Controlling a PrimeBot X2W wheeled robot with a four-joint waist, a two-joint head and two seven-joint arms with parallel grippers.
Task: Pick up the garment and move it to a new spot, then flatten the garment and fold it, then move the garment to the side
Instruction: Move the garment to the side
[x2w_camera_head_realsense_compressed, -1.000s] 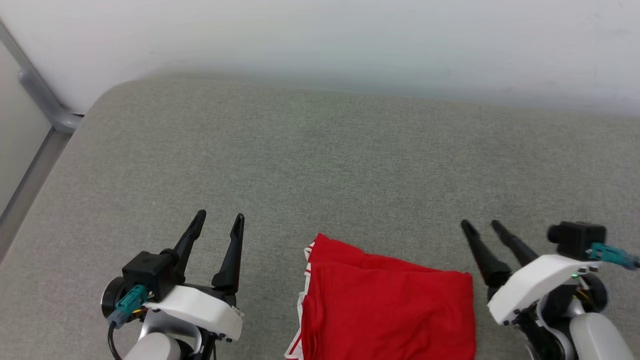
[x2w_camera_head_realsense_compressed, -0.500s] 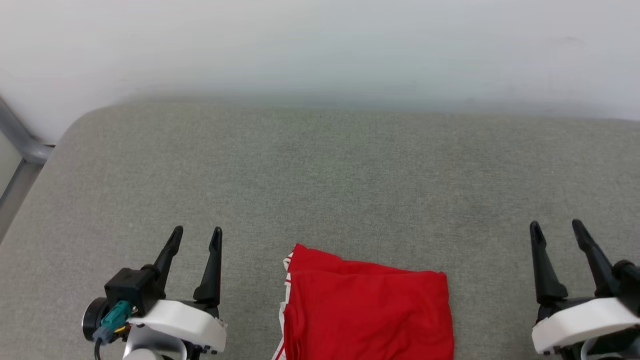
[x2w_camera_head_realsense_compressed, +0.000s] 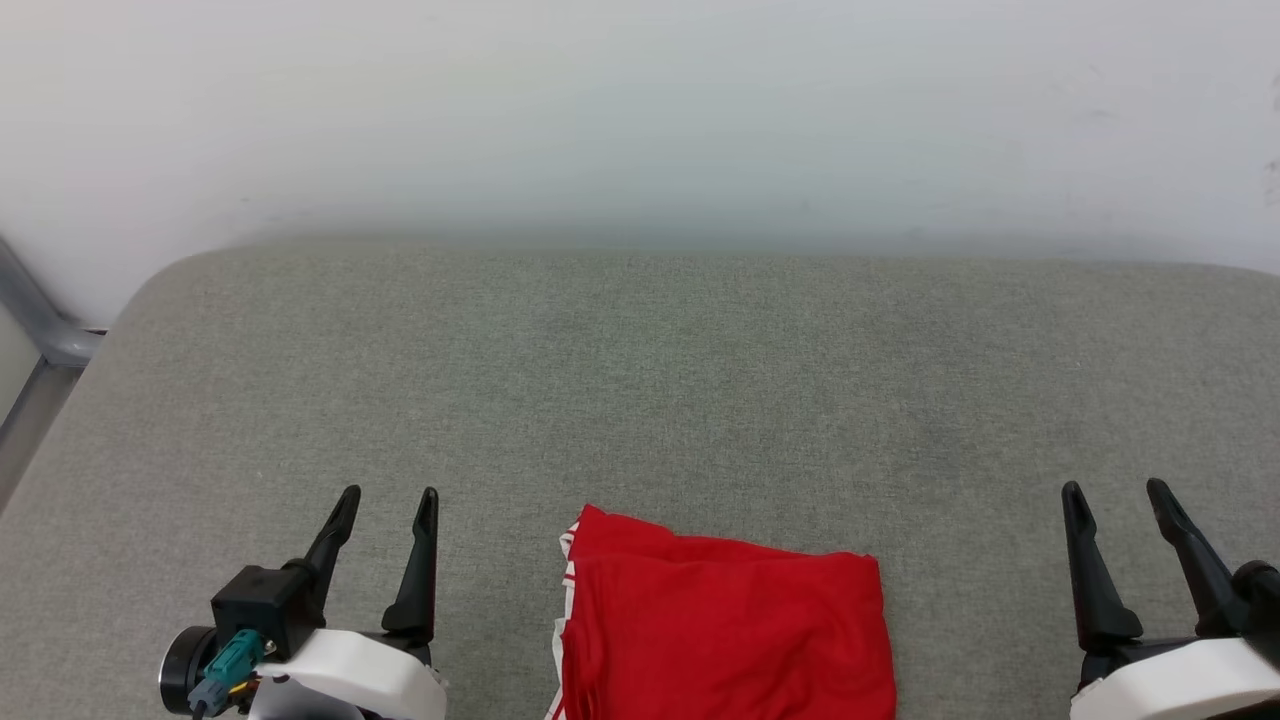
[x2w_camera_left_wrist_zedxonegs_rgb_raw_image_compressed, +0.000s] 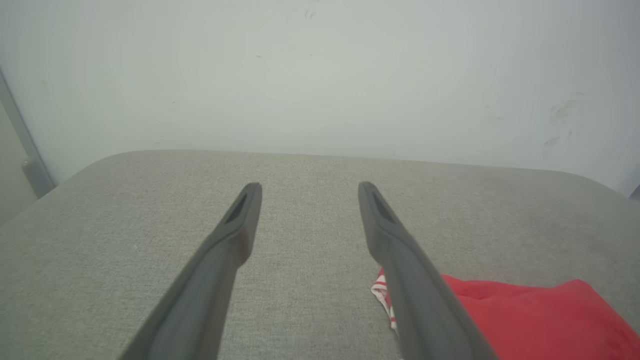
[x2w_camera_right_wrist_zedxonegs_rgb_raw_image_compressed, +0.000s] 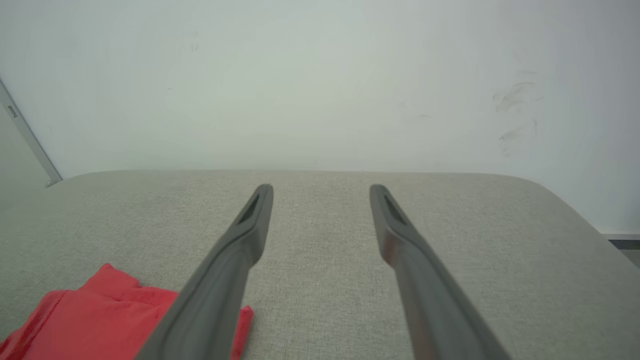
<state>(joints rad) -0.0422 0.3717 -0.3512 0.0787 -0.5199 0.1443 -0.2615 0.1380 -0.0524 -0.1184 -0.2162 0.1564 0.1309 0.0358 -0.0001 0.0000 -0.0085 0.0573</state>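
Head view: red thin-fabric jersey (x2w_camera_head_realsense_compressed: 720, 635), folded to a compact rectangle, lies on the grey woven padded surface (x2w_camera_head_realsense_compressed: 640, 380) at its near edge. The bottom of the frame cuts the bundle off. White-and-red stripe trim shows along its left edge. No lettering or number is on the upper face.

Left gripper (x2w_camera_head_realsense_compressed: 390, 495): two long dark fingers spread apart, nothing between them, off to the jersey's left and not touching it. Right gripper (x2w_camera_head_realsense_compressed: 1115, 488): fingers likewise spread and empty, off to the jersey's right with a somewhat wider gap of bare surface. Both point toward the pale wall (x2w_camera_head_realsense_compressed: 640, 120). A grey metal rail (x2w_camera_head_realsense_compressed: 40, 335) sits past the surface's far-left corner.

Left wrist view: the trimmed corner of the jersey sits just beside the right-hand finger, low in the frame. Right wrist view: the red corner sits low left, partly behind the left-hand finger. Both grippers are clear above the surface; the exact height cannot be told for either.

Judgement on the step: flattening and folding look finished, since the layers are stacked with edges fairly square. What remains would be shifting the bundle to the side, unless this spot already counts as that.

Next move, as I read it:
- Bring one gripper down to a side edge of the bundle.
- Catch every layer in one pinch.
- Carry or slide it sideways, low and slow.

Thin fabric could let the top layers slip and open the fold.
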